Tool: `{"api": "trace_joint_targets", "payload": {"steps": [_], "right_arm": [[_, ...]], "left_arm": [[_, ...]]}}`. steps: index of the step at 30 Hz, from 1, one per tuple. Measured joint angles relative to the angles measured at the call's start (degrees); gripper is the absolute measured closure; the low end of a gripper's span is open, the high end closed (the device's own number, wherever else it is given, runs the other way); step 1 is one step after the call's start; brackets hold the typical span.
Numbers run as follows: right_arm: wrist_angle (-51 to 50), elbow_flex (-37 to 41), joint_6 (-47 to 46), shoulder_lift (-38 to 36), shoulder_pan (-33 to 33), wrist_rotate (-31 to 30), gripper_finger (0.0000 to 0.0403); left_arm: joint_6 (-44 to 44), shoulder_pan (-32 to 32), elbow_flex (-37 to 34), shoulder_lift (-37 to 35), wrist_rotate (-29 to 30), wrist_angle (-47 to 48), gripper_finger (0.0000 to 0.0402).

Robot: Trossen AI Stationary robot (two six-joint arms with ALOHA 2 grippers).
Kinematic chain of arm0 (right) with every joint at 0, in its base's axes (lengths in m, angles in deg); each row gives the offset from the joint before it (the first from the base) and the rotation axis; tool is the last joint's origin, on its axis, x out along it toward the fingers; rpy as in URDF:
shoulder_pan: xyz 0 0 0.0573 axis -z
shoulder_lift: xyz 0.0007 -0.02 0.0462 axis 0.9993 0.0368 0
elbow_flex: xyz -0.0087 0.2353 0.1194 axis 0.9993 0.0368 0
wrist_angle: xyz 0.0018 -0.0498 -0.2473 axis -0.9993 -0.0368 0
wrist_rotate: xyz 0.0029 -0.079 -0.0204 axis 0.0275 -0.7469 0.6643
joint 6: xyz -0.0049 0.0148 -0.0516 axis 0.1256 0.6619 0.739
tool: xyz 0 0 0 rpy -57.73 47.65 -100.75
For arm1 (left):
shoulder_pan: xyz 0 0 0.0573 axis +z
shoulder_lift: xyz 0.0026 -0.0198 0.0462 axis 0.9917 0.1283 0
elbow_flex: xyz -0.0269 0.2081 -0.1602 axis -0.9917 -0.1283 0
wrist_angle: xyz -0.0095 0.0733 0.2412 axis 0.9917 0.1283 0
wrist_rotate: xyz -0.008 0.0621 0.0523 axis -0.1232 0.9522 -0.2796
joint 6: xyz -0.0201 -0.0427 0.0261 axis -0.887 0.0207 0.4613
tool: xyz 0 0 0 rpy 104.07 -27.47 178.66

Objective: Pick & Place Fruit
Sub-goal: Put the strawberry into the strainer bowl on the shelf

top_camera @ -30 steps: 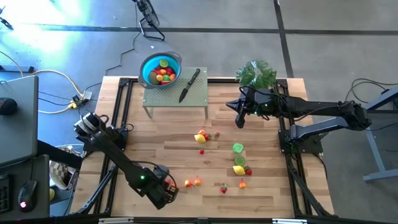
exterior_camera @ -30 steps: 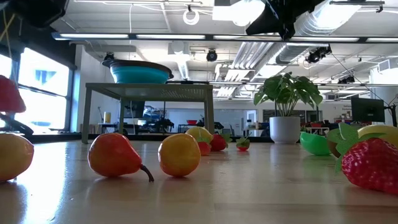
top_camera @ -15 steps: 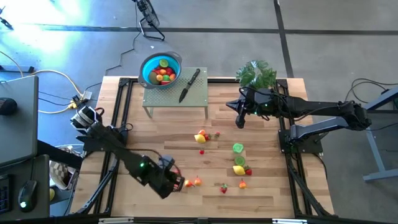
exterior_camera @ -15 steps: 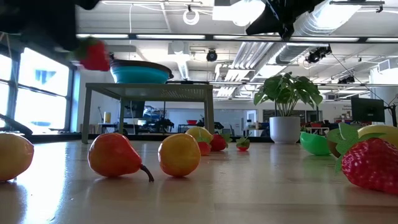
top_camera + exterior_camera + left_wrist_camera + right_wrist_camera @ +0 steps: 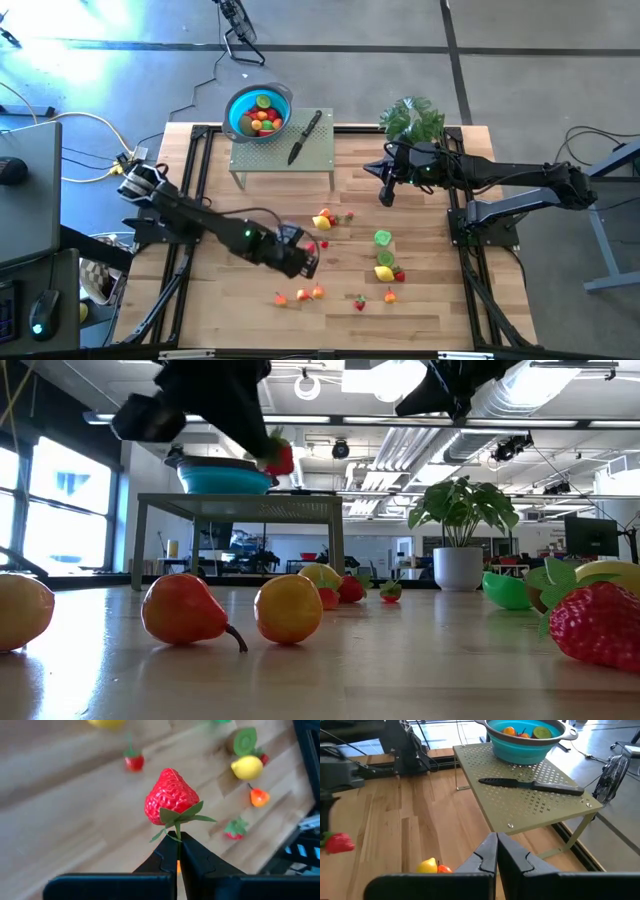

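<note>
A red toy strawberry (image 5: 170,801) with a green leafy cap hangs above the table's middle. My left gripper (image 5: 178,840) is shut on it. The same strawberry (image 5: 280,458) shows high in the low view and as a red spot (image 5: 339,842) in the right wrist view. More small fruit pieces lie on the wood: an orange and yellow pair (image 5: 322,218), a green half (image 5: 383,238), a lemon (image 5: 385,271) and others. A blue bowl (image 5: 258,112) with fruit inside stands on a green perforated stand (image 5: 320,152). My right gripper (image 5: 496,841) waits shut, above the table's far right. My left gripper pinches the strawberry's thin green stem (image 5: 178,831), just behind the leafy cap, between its two fingertips. The fingers slant down from the table's left side. The strawberry sticks out beyond the fingertips, its point away from them, lifted clear of the table.
A black-handled knife (image 5: 305,137) lies on the stand beside the bowl. A leafy potted plant (image 5: 412,118) stands at the far right. A pear (image 5: 185,610), an orange (image 5: 288,608) and a big strawberry (image 5: 598,625) lie near the low camera.
My left gripper has carried the strawberry from the table's near left area toward the middle and the far edge, rising as it went and turning at the wrist. It has stayed shut on the strawberry. The right arm has kept still.
</note>
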Motion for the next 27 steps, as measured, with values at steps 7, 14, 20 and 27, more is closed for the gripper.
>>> {"api": "trace_joint_targets", "payload": {"steps": [7,14,20,27], "right_arm": [[0.11,0.0,3.01,0.0,0.0,-0.04,0.0401],[0.37,0.0,2.99,0.0,1.21,-0.18,0.0401],[0.26,0.0,2.55,0.0,3.76,-0.25,0.0401],[0.19,0.02,2.51,0.0,6.57,-0.26,0.0401]], "left_arm": [[11.27,7.33,1.83,-1.94,2.18,-0.18,0.0401],[27.86,17.76,7.71,-4.14,3.66,5.97,0.0401],[39.26,27.33,13.32,-5.9,1.79,9.14,0.0401],[47.83,36.8,18.29,-7.99,-0.14,16.79,0.0401]]}}
